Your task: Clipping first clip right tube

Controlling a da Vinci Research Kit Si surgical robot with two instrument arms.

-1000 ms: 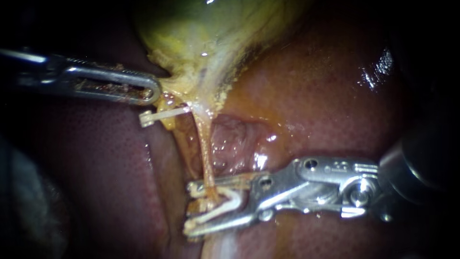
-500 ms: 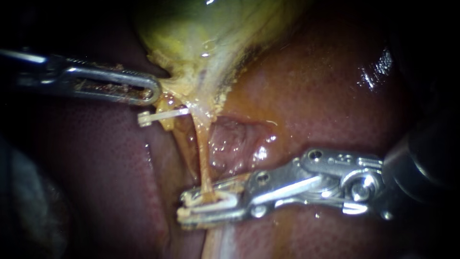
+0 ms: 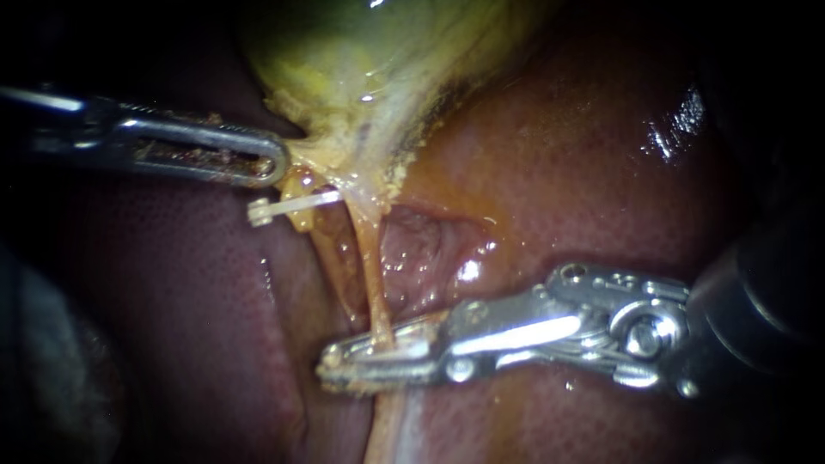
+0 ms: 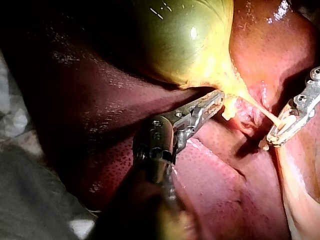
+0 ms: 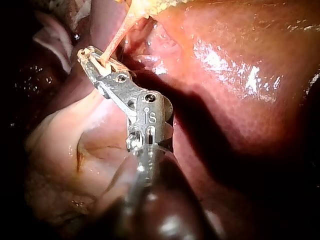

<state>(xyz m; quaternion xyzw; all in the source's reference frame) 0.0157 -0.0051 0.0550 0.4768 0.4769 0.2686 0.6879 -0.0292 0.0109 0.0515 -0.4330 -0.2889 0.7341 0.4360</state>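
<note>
A thin orange right tube point(image 3: 371, 288) runs taut from the gallbladder point(image 3: 378, 60) down into my right instrument point(image 3: 369, 361). Its jaws lie shut on a white clip point(image 3: 404, 350) that is pressed flat around the tube. From the right wrist view, the right instrument point(image 5: 95, 60) grips the tube point(image 5: 117, 35) at its tip. My left instrument point(image 3: 266, 163) holds the gallbladder's yellow lower edge, jaws shut on it; the left wrist view shows the left instrument point(image 4: 216, 100) there too. Another white clip point(image 3: 288, 206) sits crosswise just under the left jaws.
Dark red liver point(image 3: 584, 172) surrounds the field on both sides. A pink hollow point(image 3: 421, 249) lies right of the tube. Pale tissue point(image 3: 404, 430) continues below the right jaws. Grey cloth point(image 4: 30, 200) lies beside the liver in the left wrist view.
The right instrument's jaws have closed from a wide gap, squeezing the white clip flat onto the tube, and edged slightly left. The left instrument has stayed put.
</note>
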